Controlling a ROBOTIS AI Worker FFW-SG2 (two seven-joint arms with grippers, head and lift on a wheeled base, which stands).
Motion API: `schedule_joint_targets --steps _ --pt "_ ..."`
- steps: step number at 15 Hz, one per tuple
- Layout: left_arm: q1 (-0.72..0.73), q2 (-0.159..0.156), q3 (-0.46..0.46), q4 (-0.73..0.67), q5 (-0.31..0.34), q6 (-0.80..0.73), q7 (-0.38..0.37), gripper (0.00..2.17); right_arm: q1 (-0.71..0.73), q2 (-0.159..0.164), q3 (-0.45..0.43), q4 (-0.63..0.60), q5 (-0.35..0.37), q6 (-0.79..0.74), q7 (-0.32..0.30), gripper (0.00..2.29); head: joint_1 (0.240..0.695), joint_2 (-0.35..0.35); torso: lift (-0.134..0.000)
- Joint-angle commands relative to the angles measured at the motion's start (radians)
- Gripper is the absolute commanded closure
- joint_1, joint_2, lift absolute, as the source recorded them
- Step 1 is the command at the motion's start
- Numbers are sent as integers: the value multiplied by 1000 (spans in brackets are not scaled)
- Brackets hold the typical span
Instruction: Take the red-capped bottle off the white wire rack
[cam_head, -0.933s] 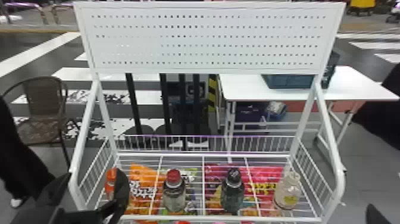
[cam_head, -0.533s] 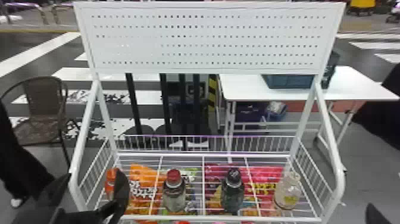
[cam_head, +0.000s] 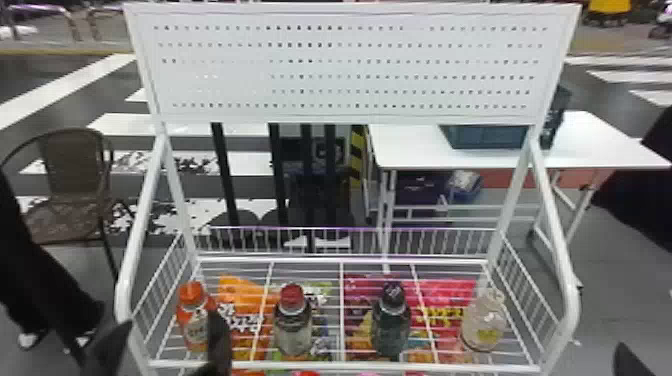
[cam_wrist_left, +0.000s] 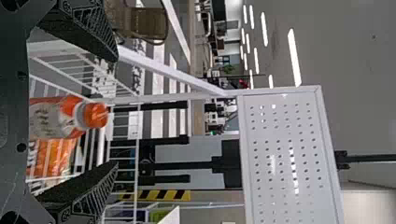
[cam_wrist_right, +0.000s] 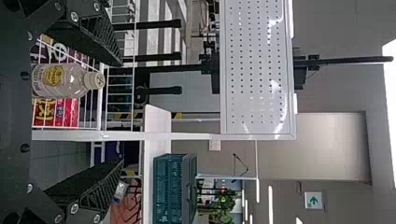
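Bottle with a red cap and a clear body, dark at the shoulder (cam_head: 293, 330), is seen upright on the white wire rack (cam_head: 345, 366), between the orange bottle with an orange cap (cam_head: 191, 330) and the dark bottle with a black cap (cam_head: 391, 327). Black left claw (cam_wrist_left: 116, 111) is held with its fingers apart, nearer the orange bottle; nothing is gripped. Black right claw (cam_wrist_right: 122, 113), also spread, is placed off the rack's right end.

The approach is judged to be in hand: the left claw should be shifted rightward, clear of the orange bottle, levelled, and centred on the red-capped one before any squeeze. Neighbours could be knocked if it is swung wide; a straight lift over the front rail would be wanted.

Part of the orange bottle is hidden by a finger in the head view; the red-capped bottle's base is hard to make out against the wires.
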Motion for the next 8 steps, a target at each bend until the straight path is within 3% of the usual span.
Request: schedule_joint_targets --steps 1,4,8 --pt "-32 -2 -125 169 -26 -205 55 103 -2 0 0 5 0 -3 0 174 499 0 0" --pt "-142 -13 -292 434 -52 -460 169 103 -3 2 6 5 0 -3 2 174 499 0 0" --pt "-300 -108 -364 781 -18 -690 146 100 -3 2 12 9 5 -18 6 174 499 0 0"
